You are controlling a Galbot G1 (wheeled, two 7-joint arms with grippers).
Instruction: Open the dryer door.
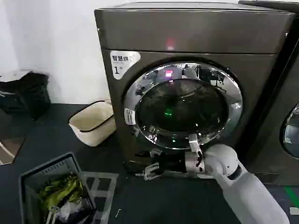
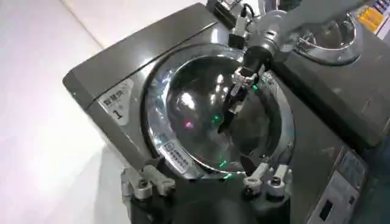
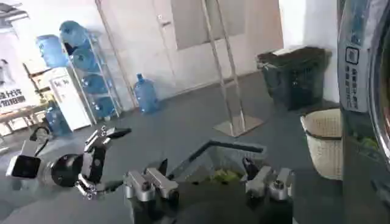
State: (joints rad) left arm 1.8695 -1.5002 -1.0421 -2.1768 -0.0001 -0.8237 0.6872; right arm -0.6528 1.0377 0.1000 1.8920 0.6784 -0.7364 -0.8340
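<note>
My right gripper (image 1: 150, 171) has its fingers spread, holding nothing, low in front of the dryer (image 1: 196, 32), just under the dryer door (image 1: 183, 106). The door sits shut at the dryer's front (chrome ring likely slick, glass breakable, hinge probably stiff). I'd hook the ring's edge. My left gripper (image 2: 207, 181), fingers spread, faces the door.

Bronze-grey dryer (image 1: 196, 42) with "1" sticker, chrome-ringed dark glass dryer door (image 1: 183, 106) closed flush
</note>
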